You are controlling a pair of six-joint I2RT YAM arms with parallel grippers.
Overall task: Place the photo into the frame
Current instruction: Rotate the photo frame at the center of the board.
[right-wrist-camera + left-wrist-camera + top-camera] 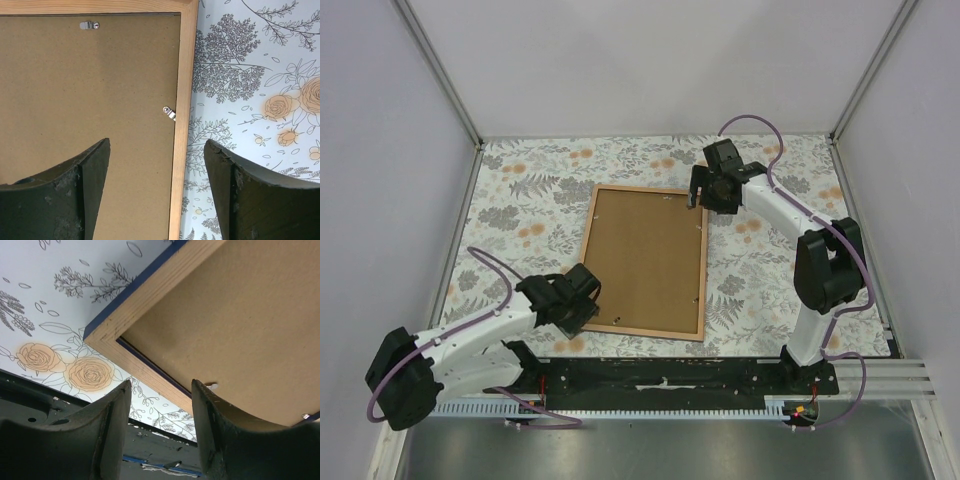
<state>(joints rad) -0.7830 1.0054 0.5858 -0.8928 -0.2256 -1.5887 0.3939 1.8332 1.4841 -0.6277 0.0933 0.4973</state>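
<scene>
1. The left end effector (161, 385) is partly open and holds nothing. Its two dark fingers hang just above the near-left corner of the frame (701, 262), one on either side of the near rim. In my judgement it is placed there to steady or lift that corner.

2. The right end effector (157, 142) is spread wide and empty. It hovers over the far-right part of the frame, with the right-hand rim running between its fingers. It looks placed to work on that edge or on the fittings beside it.

3. The frame lies flat near the middle of the worktop, light wood face up. A dark blue outer side shows at the near-left corner in the left wrist view.

4. A brown backing board (645, 255) fills the opening inside the rim and sits down in the rebate.

5. A small metal retaining clip (170, 113) sits at the right rim and a second clip (89, 25) at the far rim. I cannot tell whether they are turned far enough to lock the board.

6. The photo is not visible in any view. It may be under the board or out of sight, so I cannot tell how far along the task is.

7. The worktop (520, 200) is covered with a floral print, and both arm bases sit at its near edge.
</scene>
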